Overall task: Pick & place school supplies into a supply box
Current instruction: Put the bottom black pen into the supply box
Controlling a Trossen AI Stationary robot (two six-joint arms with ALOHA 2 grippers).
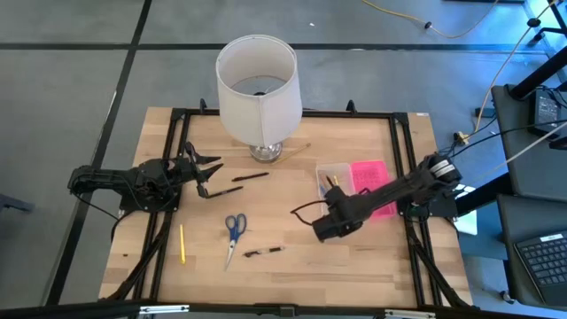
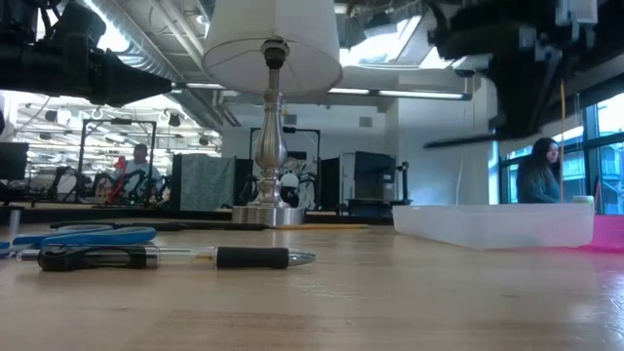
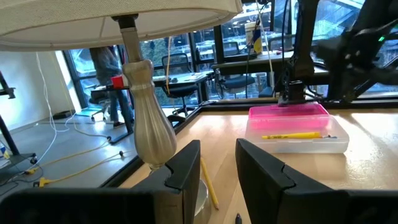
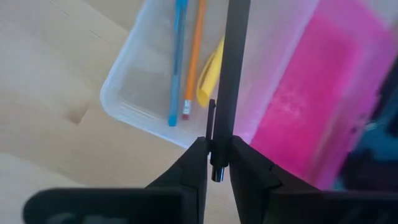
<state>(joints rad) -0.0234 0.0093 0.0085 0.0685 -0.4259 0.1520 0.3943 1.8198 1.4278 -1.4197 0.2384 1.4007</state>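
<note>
From above, the right hand [image 1: 330, 188] sits centre-right over the clear plastic box with pink lid [image 1: 368, 177], while blue-handled scissors [image 1: 234, 229] lie lower centre on the wooden counter [image 1: 292, 257]. In the right wrist view, that hand pinches a dark pen [image 4: 231, 74] above the box, which holds a blue pen [image 4: 178, 56] and an orange pencil [image 4: 195, 53]. The left wrist view shows the left hand [image 3: 217, 165] half-spread and holding nothing, at bottom centre beside the silver lamp base [image 3: 149, 124].

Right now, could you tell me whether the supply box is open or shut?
Open: the pink lid lies beside the clear box, whose inside shows a blue pen and an orange pencil.
</note>
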